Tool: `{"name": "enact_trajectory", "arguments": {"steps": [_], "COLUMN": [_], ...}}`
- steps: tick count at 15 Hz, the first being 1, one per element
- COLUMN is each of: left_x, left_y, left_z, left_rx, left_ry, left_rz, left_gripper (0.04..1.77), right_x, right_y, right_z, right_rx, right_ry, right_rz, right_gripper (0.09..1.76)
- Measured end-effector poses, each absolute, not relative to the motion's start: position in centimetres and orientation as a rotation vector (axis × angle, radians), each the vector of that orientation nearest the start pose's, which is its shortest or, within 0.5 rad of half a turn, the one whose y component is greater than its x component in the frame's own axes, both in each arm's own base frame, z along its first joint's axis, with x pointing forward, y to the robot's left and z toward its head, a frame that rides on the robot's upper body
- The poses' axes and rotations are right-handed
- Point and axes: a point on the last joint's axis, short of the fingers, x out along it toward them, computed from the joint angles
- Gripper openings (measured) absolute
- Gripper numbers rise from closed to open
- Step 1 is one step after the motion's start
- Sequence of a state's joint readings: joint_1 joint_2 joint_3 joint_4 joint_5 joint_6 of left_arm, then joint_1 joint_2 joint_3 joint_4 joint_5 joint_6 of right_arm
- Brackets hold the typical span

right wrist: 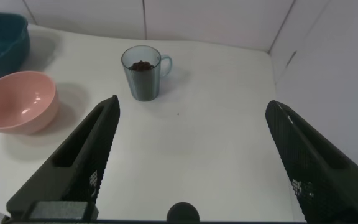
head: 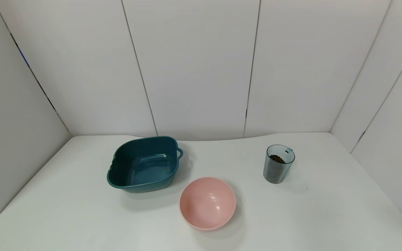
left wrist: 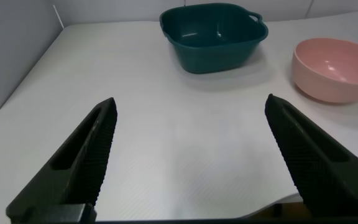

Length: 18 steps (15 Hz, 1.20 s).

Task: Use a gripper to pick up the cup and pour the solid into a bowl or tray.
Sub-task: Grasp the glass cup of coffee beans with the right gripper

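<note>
The blue-grey ribbed cup [head: 278, 164] stands upright on the right of the white table, with dark brown pellets [head: 277, 158] inside; it also shows in the right wrist view [right wrist: 143, 73]. The dark teal basin [head: 144, 164] sits empty at the middle left and shows in the left wrist view [left wrist: 215, 36]. My right gripper [right wrist: 191, 106] is open and empty, back from the cup near the table's front. My left gripper [left wrist: 190, 102] is open and empty, back from the basin near the front left. Neither gripper shows in the head view.
A round pink bowl [head: 207, 203] sits empty between basin and cup, nearer the front; it shows in both wrist views [left wrist: 333, 68] [right wrist: 17, 101]. White wall panels enclose the table [head: 326, 216] at the back and sides.
</note>
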<state>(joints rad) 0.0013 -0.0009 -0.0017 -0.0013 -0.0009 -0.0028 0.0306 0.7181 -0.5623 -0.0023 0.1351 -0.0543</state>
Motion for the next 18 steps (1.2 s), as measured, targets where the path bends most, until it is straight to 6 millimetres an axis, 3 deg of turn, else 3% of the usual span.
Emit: {"name": "enact_trajectory", "arguments": {"steps": [3, 6, 10, 18], "left_x": [-2.3, -2.3, -2.3, -2.3], "left_y": [0.0, 0.0, 0.0, 0.0], "left_z": [7.6, 7.6, 7.6, 7.6], "left_rx": [-0.002, -0.003, -0.003, -0.003], "left_ry": [-0.004, -0.004, -0.004, -0.004], "left_rz": [0.000, 0.000, 0.000, 0.000], "left_gripper": [1.72, 1.72, 1.72, 1.72], "right_x": [10.3, 13.6, 16.4, 21.5], "right_y": [1.3, 2.6, 3.6, 5.6], "right_z": [22.7, 21.0, 17.9, 11.5], "right_rx": [-0.049, -0.058, -0.071, -0.085], "right_ry": [0.250, 0.375, 0.529, 0.558], "right_rz": [0.249, 0.315, 0.347, 0.384], "right_gripper": [1.71, 1.71, 1.71, 1.71]}}
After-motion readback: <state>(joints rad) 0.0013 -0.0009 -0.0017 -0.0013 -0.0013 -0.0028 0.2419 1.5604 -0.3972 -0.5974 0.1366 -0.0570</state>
